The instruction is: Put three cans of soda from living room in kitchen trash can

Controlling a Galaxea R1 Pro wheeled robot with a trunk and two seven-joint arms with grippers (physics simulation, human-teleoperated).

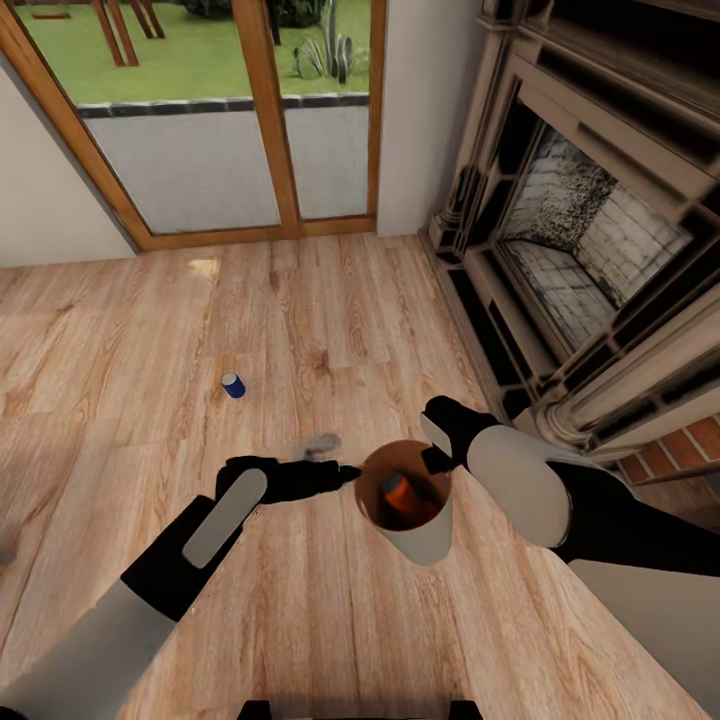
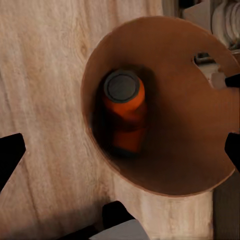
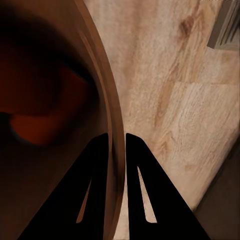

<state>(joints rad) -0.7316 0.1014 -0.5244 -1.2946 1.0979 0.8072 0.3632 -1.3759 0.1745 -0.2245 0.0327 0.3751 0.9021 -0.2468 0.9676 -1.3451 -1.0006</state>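
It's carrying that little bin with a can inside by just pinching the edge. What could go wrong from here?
Three risks seem likely:

1. The right gripper pinches only the thin rim of the trash can, so the bin could slip or swing.

2. The orange can lies loose inside; a tilt might spill it.

3. The blue can stands alone on the wood floor. The open left gripper could knock it over and send it rolling when reaching for it.

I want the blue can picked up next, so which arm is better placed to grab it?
Left. The right gripper is shut on the trash can rim, holding it. The left gripper is open and empty, and the blue can lies on the floor on that arm's side.
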